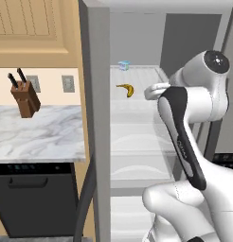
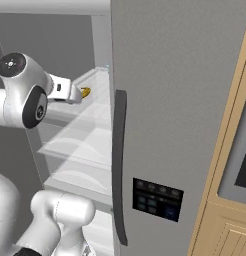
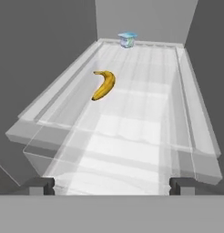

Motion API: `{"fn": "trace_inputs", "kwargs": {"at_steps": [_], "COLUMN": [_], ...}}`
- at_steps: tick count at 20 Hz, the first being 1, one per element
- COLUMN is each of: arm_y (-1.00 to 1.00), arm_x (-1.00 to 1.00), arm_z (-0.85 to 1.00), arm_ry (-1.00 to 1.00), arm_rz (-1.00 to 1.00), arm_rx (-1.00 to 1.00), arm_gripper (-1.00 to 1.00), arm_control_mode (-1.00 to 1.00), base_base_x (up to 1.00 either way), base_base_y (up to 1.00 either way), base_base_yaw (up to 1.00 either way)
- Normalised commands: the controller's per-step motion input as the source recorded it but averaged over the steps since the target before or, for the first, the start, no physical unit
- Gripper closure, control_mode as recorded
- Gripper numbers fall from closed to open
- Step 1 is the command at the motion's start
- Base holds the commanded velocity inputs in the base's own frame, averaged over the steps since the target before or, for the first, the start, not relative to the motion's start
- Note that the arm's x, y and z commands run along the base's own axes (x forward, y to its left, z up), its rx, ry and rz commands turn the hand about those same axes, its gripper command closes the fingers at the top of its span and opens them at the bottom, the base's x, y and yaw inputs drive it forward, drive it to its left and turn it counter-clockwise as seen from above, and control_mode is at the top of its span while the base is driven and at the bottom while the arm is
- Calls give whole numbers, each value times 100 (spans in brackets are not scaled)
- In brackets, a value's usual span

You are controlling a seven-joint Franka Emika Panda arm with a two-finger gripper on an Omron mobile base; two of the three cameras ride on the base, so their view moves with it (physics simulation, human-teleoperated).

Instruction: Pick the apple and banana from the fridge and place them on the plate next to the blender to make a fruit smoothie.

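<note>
— While my tool [image 3: 112,184] points into the fridge [image 1: 97,118], what do you make out on the shelf?

— Its two fingertips [image 3: 41,184] stand as far apart as they go, low at the near edge of the clear shelf [image 3: 132,136], and nothing is between them. The banana [image 3: 104,84] lies flat on that shelf, left of its middle, about halfway back and well apart from my tool.

— Anything else in there with it?

— A small pale blue tub [image 3: 127,39] sits at the far end of the same shelf, close to the back wall, well beyond the banana. The two are apart. Raised clear rails run down both sides of the shelf, and the banana lies near the left rail without touching it, as far as I can tell.

— Is anything between you and the fruit?

— Just bare shelf surface from the fingertips up to the banana. From the left base view my own arm [image 1: 184,137] covers the right part of the compartment. From the right base view the shut grey door [image 2: 180,125] with its long dark handle [image 2: 119,165] hides most of the interior, and the banana shows as a small yellow sliver past my wrist.

— And outside the fridge?

— To the left there is a marble bench [image 1: 38,132] with a brown knife block [image 1: 25,101] on it, under a wooden cabinet [image 1: 33,23].
</note>
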Motion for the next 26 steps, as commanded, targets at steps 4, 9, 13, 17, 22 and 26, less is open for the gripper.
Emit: {"fn": "trace_inputs", "kwargs": {"at_steps": [4,9,13,17,22,26], "arm_y": [35,46,27,8,2,0], "arm_x": [45,66,61,73,75,78], "arm_z": [-17,-25,-28,-36,-16,-11], "arm_ry": [0,0,2,5,11,17], "arm_rz": [0,0,-1,-1,-2,-1], "arm_rx": [0,0,0,0,0,0], "arm_gripper": [-100,-100,-100,-100,-100,-100], "arm_control_mode": [-100,-100,-100,-100,-100,-100], "base_base_x": [0,0,0,0,0,0], "base_base_y": [0,0,0,0,0,0], "base_base_yaw": [0,0,0,0,0,0]}}
